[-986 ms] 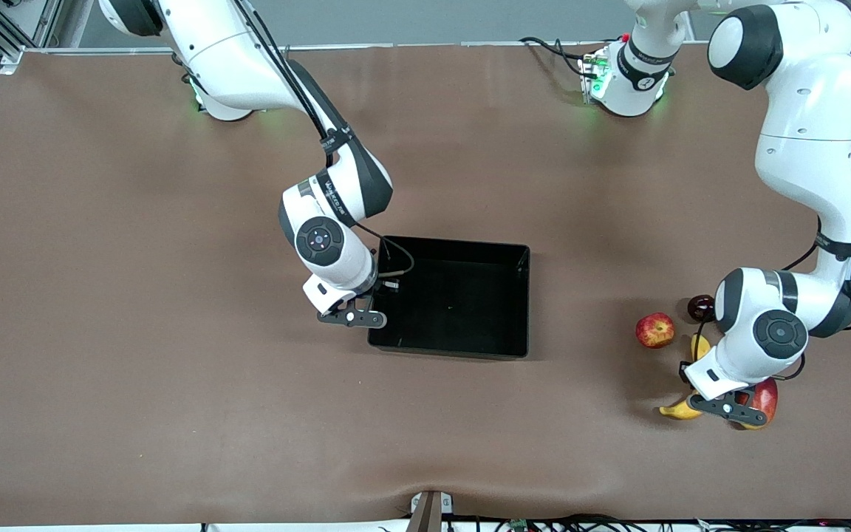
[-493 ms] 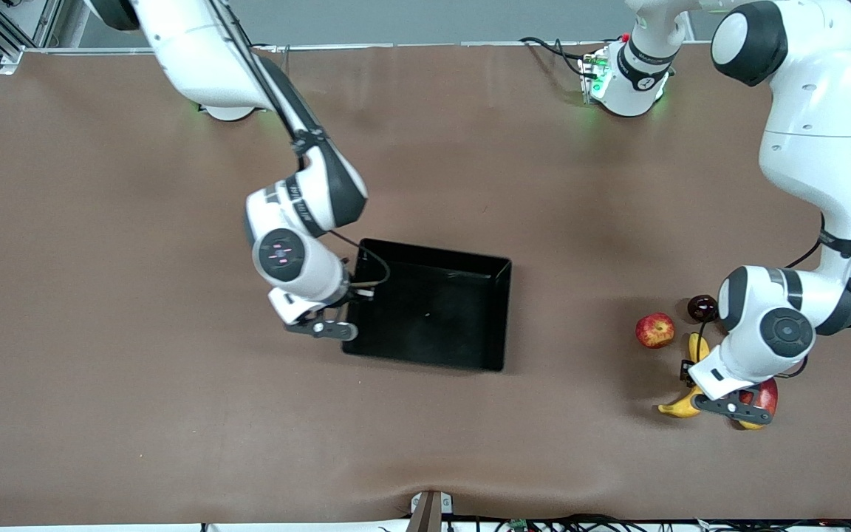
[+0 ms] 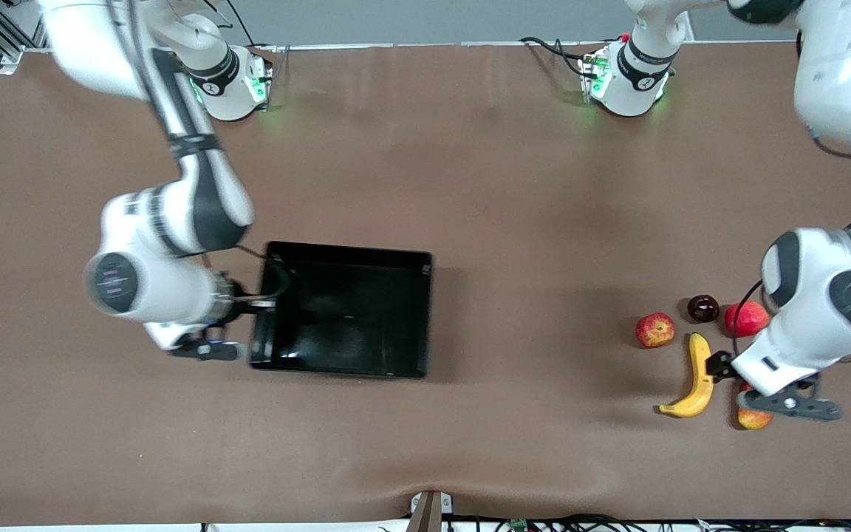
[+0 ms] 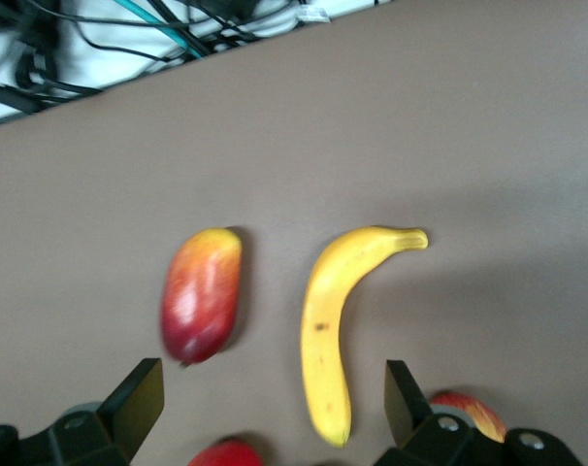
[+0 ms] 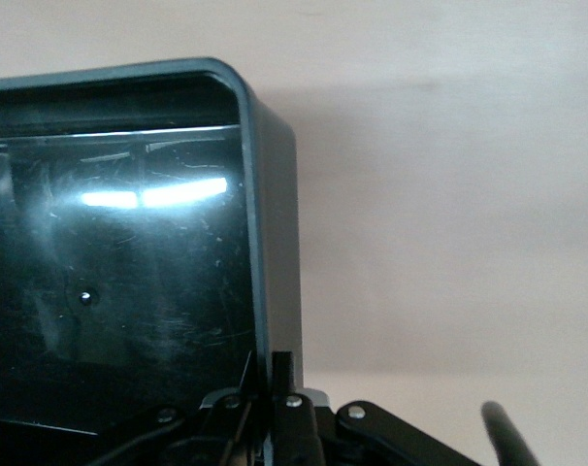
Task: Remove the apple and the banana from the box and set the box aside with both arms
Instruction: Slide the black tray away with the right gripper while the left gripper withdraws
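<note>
I keep my right gripper (image 5: 275, 427) clamped on the glossy black plastic box (image 3: 340, 310) wall to carry it; my left gripper (image 4: 265, 417), spread wide, hangs over the curved yellow banana (image 3: 694, 377).

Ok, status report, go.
Right hand shut on box wall. Left hand open above banana. Apple and banana out, on table beside mango. Box empty.

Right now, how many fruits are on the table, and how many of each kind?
apple: 1
banana: 1
mango: 1
round pinkish-red fruit: 1
small dark round fruit: 1
Total: 5 fruits, none in the box
</note>
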Controlling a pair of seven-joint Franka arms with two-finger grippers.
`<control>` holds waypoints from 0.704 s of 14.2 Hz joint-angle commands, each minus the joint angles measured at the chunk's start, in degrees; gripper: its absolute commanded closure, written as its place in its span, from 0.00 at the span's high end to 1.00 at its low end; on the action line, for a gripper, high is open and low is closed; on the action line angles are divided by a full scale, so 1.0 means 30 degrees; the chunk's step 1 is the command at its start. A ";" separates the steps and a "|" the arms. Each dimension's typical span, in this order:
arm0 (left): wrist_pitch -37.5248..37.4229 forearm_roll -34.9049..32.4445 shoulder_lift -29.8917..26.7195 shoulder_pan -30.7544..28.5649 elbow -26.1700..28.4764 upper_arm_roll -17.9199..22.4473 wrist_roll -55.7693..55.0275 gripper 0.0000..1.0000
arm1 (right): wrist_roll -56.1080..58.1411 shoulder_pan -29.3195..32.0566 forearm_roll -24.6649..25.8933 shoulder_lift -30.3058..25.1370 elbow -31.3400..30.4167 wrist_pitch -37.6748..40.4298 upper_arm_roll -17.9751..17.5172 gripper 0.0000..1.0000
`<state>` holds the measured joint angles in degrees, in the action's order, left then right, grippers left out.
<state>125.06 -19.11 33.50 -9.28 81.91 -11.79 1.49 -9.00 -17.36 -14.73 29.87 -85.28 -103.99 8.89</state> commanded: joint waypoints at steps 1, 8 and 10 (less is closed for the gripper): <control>-0.0873 0.1151 -0.2633 -0.0188 0.1579 -0.0053 -0.0204 1.00 | 0.2228 0.2557 -0.0013 -0.1924 -0.2328 0.0386 -0.0445 0.00; -0.4359 0.3616 -0.6214 -0.0772 0.1026 -0.0022 -0.0293 1.00 | 0.7999 0.7803 0.0922 -0.2222 -0.3390 -0.0429 -0.0357 0.00; -0.6463 0.4519 -0.6944 -0.0511 0.0909 -0.0024 -0.0641 1.00 | 1.0254 0.8888 0.0953 -0.1667 -0.3739 -0.1658 -0.0386 0.00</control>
<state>109.63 -8.18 14.94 -10.72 84.08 -11.36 0.31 16.58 6.27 -12.25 25.51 -94.44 -106.41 9.21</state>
